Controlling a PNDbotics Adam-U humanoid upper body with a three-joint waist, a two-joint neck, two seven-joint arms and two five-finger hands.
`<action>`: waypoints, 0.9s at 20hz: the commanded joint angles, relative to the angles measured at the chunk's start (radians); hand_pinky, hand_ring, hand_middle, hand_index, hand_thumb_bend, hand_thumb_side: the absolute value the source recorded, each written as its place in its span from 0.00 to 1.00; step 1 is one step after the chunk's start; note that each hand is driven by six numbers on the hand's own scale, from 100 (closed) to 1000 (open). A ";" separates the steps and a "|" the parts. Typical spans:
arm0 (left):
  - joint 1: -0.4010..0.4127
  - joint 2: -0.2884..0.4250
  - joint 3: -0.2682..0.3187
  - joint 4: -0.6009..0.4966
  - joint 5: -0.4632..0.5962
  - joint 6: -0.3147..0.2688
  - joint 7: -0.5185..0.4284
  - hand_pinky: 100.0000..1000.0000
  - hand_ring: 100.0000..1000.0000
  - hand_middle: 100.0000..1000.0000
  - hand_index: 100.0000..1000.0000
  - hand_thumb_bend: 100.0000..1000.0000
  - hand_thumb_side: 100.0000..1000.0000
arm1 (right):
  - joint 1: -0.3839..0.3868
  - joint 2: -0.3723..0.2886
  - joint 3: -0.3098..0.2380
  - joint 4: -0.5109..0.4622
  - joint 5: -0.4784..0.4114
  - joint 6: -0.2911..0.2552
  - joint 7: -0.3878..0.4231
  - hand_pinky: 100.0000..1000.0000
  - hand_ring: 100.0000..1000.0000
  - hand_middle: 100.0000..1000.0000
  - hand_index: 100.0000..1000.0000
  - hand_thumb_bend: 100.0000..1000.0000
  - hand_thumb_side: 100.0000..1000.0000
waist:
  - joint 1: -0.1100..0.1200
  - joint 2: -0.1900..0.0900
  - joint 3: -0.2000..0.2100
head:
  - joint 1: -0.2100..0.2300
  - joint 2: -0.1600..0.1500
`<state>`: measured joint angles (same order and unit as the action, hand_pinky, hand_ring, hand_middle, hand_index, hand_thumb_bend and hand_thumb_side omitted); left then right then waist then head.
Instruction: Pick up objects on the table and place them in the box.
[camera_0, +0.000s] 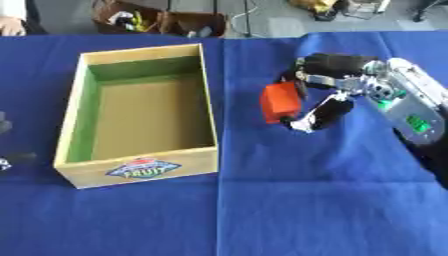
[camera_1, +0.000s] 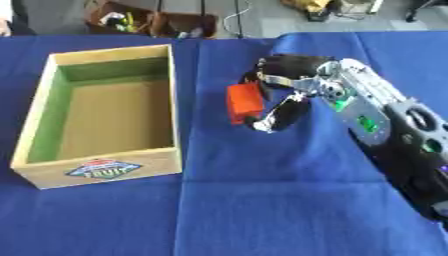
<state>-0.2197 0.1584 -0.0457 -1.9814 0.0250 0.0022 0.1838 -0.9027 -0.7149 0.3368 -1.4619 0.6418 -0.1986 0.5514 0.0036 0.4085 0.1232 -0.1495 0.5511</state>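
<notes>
Left eye view shows the right hand (camera_0: 328, 87) curled around an orange block (camera_0: 281, 102), fingers over its top and thumb below, at the table's right half. The block's long axis runs roughly toward and away from the robot, tilted slightly, its broad orange face turned toward the box (camera_0: 140, 170). The block hangs just above the blue tablecloth. Its right side is hidden by the dark fingers.

The wooden box sits left of centre, open top up, its long axis also running away from the robot, with a fruit label on the near wall. A strip of bare cloth separates block and box.

The left hand (camera_0: 7, 125) shows only as a dark sliver at the left edge; its fingers cannot be made out. The near half of the cloth lies open.
</notes>
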 joint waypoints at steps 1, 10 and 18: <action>-0.003 0.012 -0.002 -0.019 0.003 0.001 -0.002 0.58 0.89 0.80 0.69 0.00 1.00 | -0.038 -0.006 -0.030 -0.041 -0.025 0.024 -0.014 0.59 0.46 0.25 0.26 0.00 0.33 | -0.001 -0.024 0.000 | -0.004 -0.005; 0.004 0.019 -0.002 -0.019 0.002 0.000 -0.001 0.58 0.89 0.80 0.70 0.00 1.00 | -0.197 0.089 -0.036 -0.023 -0.031 0.062 -0.025 0.59 0.45 0.25 0.25 0.00 0.27 | -0.009 -0.032 0.006 | -0.032 0.020; 0.002 0.023 -0.006 -0.019 0.005 -0.002 -0.006 0.58 0.89 0.80 0.70 0.00 1.00 | -0.317 0.220 -0.026 0.075 0.008 0.063 -0.016 0.59 0.45 0.24 0.24 0.00 0.27 | -0.024 -0.024 0.034 | -0.063 0.017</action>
<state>-0.2113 0.1592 -0.0462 -1.9814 0.0254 0.0022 0.1820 -1.1928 -0.5032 0.3155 -1.3932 0.6393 -0.1353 0.5341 -0.0246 0.4065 0.1588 -0.2057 0.5695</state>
